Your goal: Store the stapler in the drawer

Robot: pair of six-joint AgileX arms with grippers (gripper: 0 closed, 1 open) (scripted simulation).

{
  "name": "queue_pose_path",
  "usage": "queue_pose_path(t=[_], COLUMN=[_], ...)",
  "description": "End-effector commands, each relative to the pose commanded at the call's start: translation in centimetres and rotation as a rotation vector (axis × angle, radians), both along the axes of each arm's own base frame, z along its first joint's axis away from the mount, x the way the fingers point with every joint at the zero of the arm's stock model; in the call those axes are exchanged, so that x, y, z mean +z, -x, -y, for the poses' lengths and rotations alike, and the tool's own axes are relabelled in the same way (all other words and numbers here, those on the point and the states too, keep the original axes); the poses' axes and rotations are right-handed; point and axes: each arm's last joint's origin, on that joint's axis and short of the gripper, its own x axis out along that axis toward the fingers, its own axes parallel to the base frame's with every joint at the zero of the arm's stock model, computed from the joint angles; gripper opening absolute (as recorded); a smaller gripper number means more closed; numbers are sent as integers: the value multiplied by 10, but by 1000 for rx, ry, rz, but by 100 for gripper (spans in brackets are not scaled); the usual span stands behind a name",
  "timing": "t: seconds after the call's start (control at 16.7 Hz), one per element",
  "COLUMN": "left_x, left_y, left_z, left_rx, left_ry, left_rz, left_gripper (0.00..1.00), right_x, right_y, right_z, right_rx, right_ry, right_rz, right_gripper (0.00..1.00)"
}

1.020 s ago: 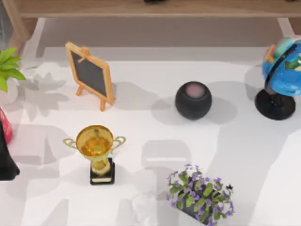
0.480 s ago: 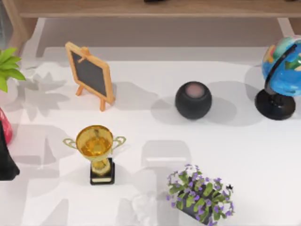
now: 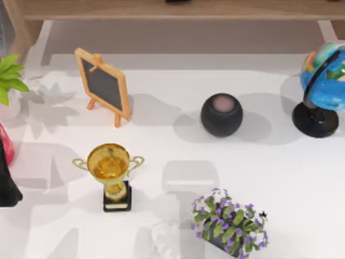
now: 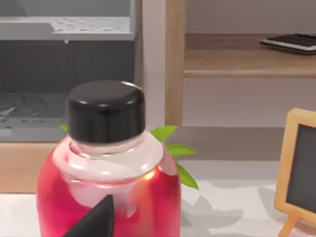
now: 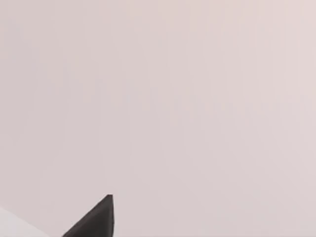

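The stapler and the drawer are out of view. My left arm [image 3: 6, 183] is a dark shape at the table's left edge, beside a red bottle [image 3: 5, 144]. In the left wrist view one black fingertip [image 4: 96, 221] pokes up in front of that red bottle [image 4: 106, 197], which has a black cap. In the right wrist view a single black fingertip [image 5: 95, 219] stands against a blank pale surface.
On the white table [image 3: 280, 178] stand a small chalkboard easel [image 3: 103, 85], a dark round speaker [image 3: 221, 114], a globe [image 3: 323, 89], a gold trophy [image 3: 110, 172], a pot of purple flowers [image 3: 229, 224] and a green plant [image 3: 8, 78]. A wooden shelf [image 4: 237, 61] runs behind.
The grey shadow over the table's right side has faded. No object on the table has moved.
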Motion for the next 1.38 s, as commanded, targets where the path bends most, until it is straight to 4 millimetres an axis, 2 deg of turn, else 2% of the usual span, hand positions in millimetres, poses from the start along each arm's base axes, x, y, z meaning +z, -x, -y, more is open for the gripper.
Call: queue_pose_path(t=[0.18,0.3,0.54,0.72,0.9,1.26,1.38], left_x=[0,0,0,0,0,0,0], left_y=[0,0,0,0,0,0,0], left_z=[0,0,0,0,0,0,0], left_rx=[0,0,0,0,0,0,0], left_ry=[0,0,0,0,0,0,0], left_rz=[0,0,0,0,0,0,0], left_gripper=[100,100,100,100,100,100,100], right_x=[-32,-47,-61,-64,-64,-63,-64], right_y=[20,29,39,42,42,42,33], right_z=[-30,-54,-101,-127,-139,-137,-138], right_rx=[89,161,314,407,449,445,449], right_ry=[124,200,330,395,422,424,422], right_rz=[26,49,110,153,174,175,174], right_gripper=[100,100,100,100,100,100,100])
